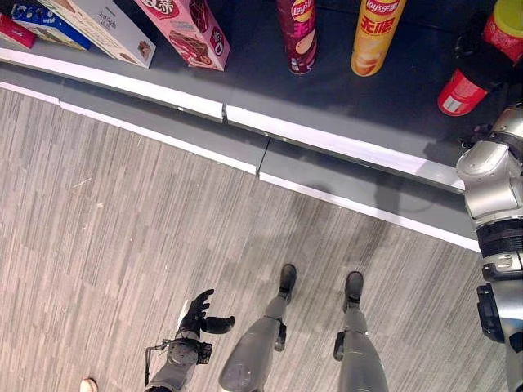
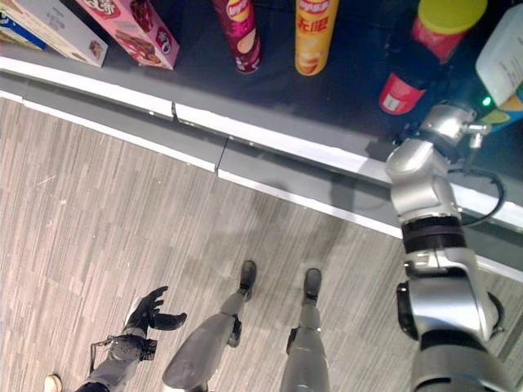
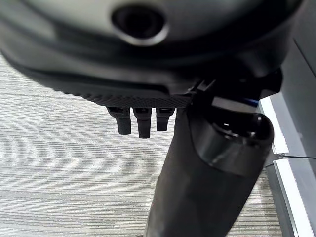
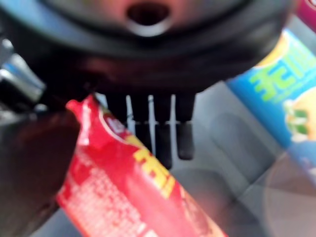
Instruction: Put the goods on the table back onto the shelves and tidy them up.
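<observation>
On the dark shelf board (image 1: pixel 384 102) a red can with a yellow lid (image 1: pixel 458 91) leans over. My right hand (image 1: pixel 484 59) is raised to it, and the dark fingers (image 4: pixel 163 133) and thumb close round the can (image 4: pixel 133 197). The can also shows at the shelf's right end (image 2: pixel 396 94). Further left on the shelf stand a yellow chips can (image 1: pixel 376 37), a maroon chips can (image 1: pixel 298 37), a pink box (image 1: pixel 188 28) and a white box (image 1: pixel 106 28). My left hand (image 1: pixel 200 314) hangs low over the floor, fingers (image 3: pixel 143 123) relaxed and holding nothing.
A white strip (image 1: pixel 343 145) edges the shelf, with a grey base ledge (image 1: pixel 327 175) below it. A blue and white pack (image 2: pixel 502 57) stands right of the red can. A person's shoe (image 1: pixel 88 384) shows at the lower left on the striped floor (image 1: pixel 122 229).
</observation>
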You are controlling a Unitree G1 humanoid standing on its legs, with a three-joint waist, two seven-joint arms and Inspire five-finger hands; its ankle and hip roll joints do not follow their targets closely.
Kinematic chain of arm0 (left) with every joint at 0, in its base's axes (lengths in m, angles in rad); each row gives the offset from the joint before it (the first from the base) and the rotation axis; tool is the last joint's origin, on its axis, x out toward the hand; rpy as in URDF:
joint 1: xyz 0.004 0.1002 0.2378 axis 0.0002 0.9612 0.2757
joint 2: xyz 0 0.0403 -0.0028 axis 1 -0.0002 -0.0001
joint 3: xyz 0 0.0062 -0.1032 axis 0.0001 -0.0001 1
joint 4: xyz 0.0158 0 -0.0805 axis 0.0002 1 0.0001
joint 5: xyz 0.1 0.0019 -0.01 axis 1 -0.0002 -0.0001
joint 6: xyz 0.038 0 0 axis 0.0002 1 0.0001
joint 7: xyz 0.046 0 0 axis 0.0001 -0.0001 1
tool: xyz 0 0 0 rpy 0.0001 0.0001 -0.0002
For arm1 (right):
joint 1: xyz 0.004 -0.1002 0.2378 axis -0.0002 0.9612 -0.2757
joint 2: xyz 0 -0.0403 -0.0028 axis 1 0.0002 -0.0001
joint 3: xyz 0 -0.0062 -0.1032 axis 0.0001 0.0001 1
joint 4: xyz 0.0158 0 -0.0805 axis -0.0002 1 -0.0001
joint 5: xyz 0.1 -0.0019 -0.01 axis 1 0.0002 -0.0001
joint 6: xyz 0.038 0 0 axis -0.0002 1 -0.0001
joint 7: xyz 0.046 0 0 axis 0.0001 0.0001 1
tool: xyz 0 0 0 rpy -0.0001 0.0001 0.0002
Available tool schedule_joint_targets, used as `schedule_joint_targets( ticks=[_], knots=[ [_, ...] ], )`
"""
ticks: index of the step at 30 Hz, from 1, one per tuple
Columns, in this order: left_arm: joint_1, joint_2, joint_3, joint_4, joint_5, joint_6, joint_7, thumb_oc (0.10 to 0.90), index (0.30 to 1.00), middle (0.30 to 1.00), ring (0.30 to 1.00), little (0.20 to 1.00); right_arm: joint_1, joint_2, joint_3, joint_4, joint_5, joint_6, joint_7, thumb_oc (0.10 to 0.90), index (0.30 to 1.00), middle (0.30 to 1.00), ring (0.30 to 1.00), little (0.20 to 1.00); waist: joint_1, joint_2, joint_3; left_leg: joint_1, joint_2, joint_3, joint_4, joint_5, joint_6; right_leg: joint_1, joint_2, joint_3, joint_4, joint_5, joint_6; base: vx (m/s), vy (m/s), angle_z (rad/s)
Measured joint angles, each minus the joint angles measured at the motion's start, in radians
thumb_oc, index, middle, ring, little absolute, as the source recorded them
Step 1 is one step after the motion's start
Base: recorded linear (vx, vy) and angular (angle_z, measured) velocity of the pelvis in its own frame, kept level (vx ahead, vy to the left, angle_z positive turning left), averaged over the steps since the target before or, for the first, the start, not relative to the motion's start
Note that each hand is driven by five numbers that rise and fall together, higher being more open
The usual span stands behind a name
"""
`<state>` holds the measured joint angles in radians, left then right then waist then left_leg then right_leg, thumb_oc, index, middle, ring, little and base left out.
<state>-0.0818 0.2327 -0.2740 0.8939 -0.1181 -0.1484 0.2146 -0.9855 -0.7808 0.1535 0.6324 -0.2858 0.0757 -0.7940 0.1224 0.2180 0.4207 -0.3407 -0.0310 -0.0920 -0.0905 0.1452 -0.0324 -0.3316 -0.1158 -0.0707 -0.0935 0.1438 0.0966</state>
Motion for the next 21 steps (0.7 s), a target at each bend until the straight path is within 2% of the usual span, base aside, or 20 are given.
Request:
schedule_joint_targets(
  ticks=[6,10,14,16,17,21],
  knots=[
    [0.000,0.000,0.000,0.000,0.000,0.000,0.001,0.800,0.900,0.900,0.900,0.900,-0.014,0.000,0.000,0.000,0.026,0.000,-0.019,0.400,0.300,0.300,0.300,0.300,0.003,0.003,-0.002,-0.011,0.000,0.000,0.000,0.000,0.000,-0.012,0.000,0.000,0.000,0.000,0.000,0.01,0.002,0.00],
    [0.000,0.000,-0.002,-0.002,-0.001,-0.002,0.002,0.800,0.900,0.900,0.900,0.900,-0.016,0.000,0.003,0.001,0.031,0.000,-0.019,0.400,0.300,0.300,0.300,0.300,0.011,0.023,-0.016,-0.012,0.000,0.000,0.000,0.000,0.000,-0.012,-0.001,-0.002,0.000,0.000,0.000,0.00,0.000,0.00],
    [0.000,0.000,-0.004,-0.001,-0.001,-0.003,0.016,0.800,0.900,0.900,0.900,0.900,-0.027,0.000,0.017,0.015,0.035,0.000,-0.019,0.400,0.300,0.300,0.300,0.300,0.011,0.030,-0.021,-0.012,0.000,-0.001,0.000,0.000,0.000,-0.012,0.000,-0.002,0.000,0.000,0.000,0.00,0.000,0.00],
    [0.000,0.000,-0.006,-0.001,-0.003,-0.003,0.016,0.800,0.900,0.900,0.900,0.900,-0.028,0.000,0.017,0.019,0.039,0.000,-0.019,0.711,0.766,0.766,0.766,0.766,0.012,0.031,-0.022,-0.012,0.000,-0.001,0.000,0.000,0.000,-0.011,0.000,-0.002,0.000,0.000,0.000,0.00,0.000,0.00],
    [0.000,0.000,-0.012,-0.002,-0.003,-0.003,0.016,0.800,0.900,0.900,0.900,0.900,-0.028,0.000,0.017,0.019,0.048,0.000,-0.019,0.800,0.900,0.900,0.900,0.900,0.011,0.031,-0.022,-0.012,0.000,-0.001,0.000,0.000,0.000,-0.011,0.000,-0.002,0.000,0.000,0.000,0.00,0.000,0.00],
    [0.000,-0.001,-0.020,-0.002,-0.006,-0.003,0.017,0.800,0.900,0.900,0.900,0.900,-0.028,0.002,0.017,0.024,0.070,0.000,-0.019,0.800,0.900,0.900,0.900,0.900,0.008,0.031,-0.022,-0.012,0.000,-0.002,0.000,0.001,0.000,-0.009,0.000,-0.004,0.000,0.001,0.000,-0.01,0.010,0.00]
  ],
)
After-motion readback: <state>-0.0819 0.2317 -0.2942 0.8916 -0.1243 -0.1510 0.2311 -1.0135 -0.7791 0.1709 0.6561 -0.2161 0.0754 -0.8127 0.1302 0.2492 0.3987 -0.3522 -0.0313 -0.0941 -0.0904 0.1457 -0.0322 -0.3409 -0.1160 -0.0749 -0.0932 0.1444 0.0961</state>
